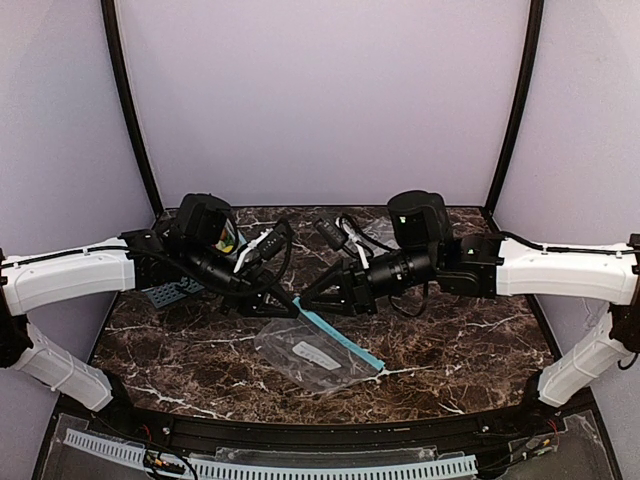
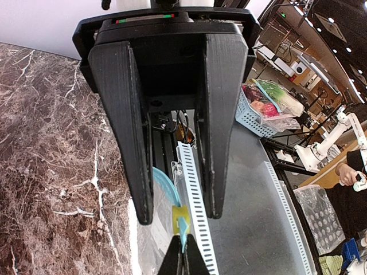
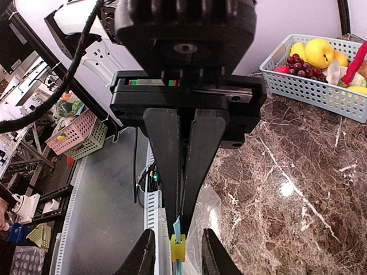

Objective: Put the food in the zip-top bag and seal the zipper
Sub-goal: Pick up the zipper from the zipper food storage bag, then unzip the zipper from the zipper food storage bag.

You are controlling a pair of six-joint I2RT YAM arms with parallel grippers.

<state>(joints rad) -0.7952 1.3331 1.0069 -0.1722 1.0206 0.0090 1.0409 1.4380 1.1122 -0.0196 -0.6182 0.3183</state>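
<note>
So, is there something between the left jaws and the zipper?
Nothing visible. The right gripper holds its jaws open on either side of the yellow slider on the zipper. The left gripper pinches the zipper just beyond the slider.

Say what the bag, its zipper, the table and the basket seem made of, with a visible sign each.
Bag: thin clear plastic film, glossy; the dark table shows through.
Zipper: opaque teal strip, probably plastic.
Table: dark marble with white veins, or a print of it; polished, with a light's glare.
Basket: pale blue moulded plastic lattice, matte.
</note>
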